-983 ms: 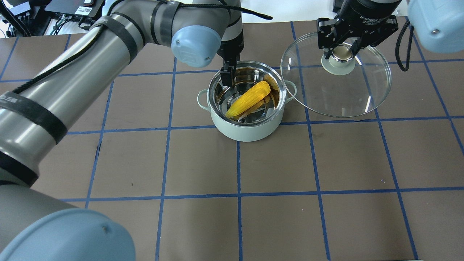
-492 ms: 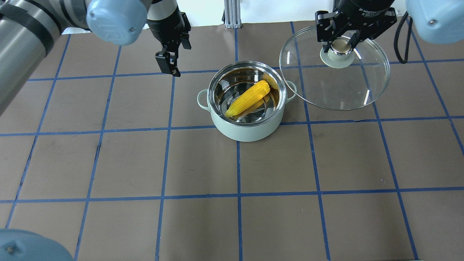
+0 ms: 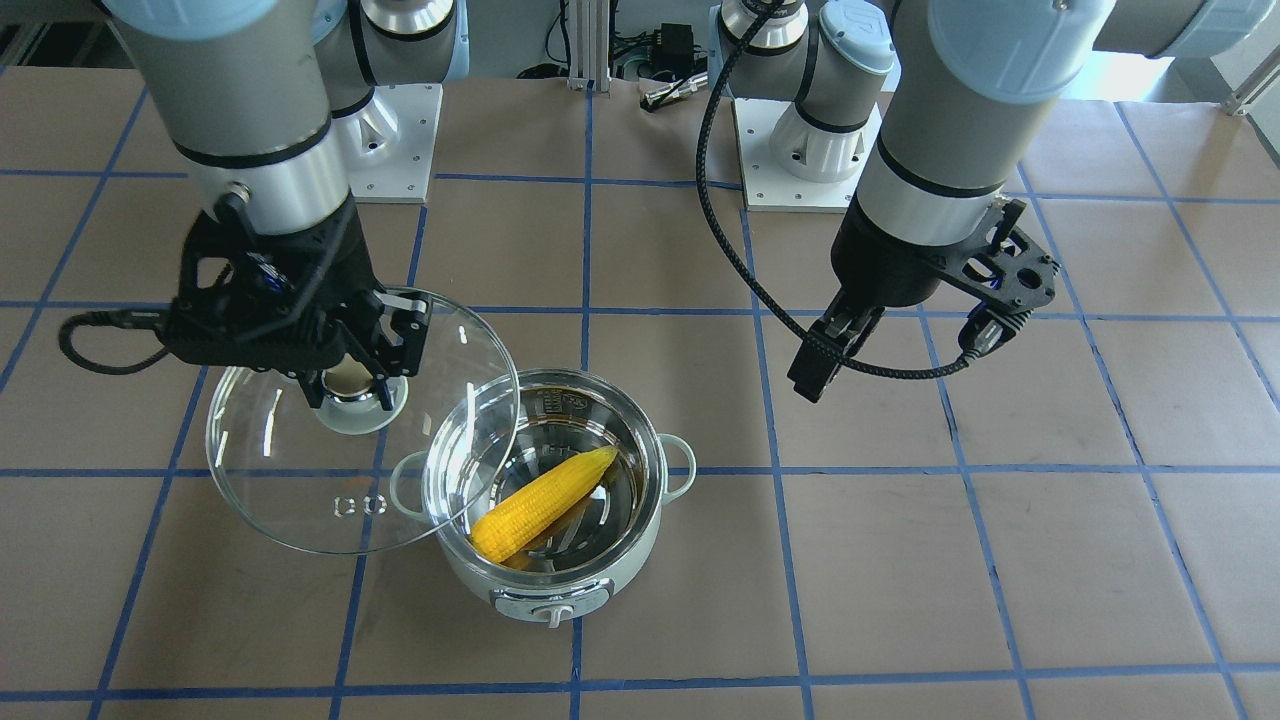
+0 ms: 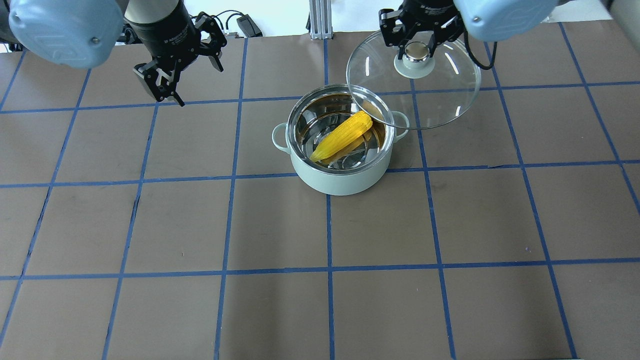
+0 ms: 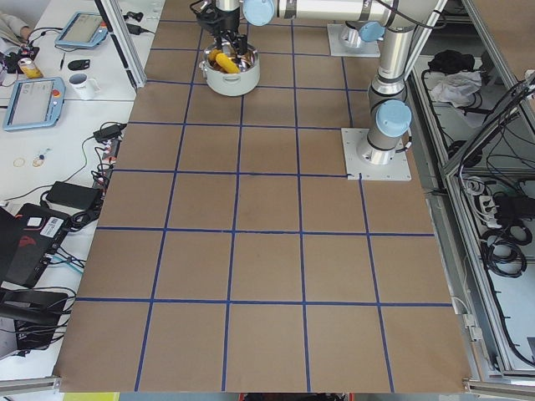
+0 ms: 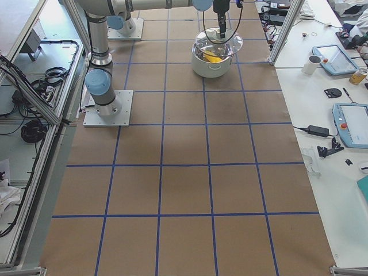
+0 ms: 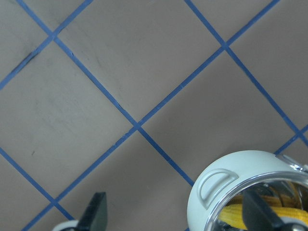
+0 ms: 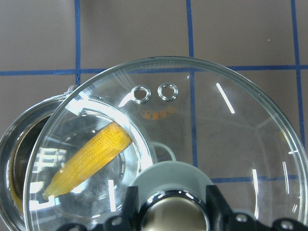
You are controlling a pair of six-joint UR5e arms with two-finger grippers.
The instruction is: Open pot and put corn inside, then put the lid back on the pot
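The pot (image 4: 340,182), just below and beside the black right gripper (image 4: 416,51), is pale mint green outside and mirror-bright steel inside, and the corn (image 4: 342,136) in it is vivid yellow with fine rows of kernels. Between that gripper's fingers the knob (image 8: 174,214) is shiny gold-beige over a pale green centre, and the lid (image 4: 440,100) around it is clear glass streaked with white glints. Beneath the black left gripper (image 4: 166,92) the table (image 4: 275,225) is dull brown, crossed by a grid of blue lines.

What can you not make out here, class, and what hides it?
1. Overhead view: the pot's control knob, hidden behind its own body.
2. Left wrist view: part of the corn, cut off by the right edge.
3. Exterior left view: the lid, too small and far.
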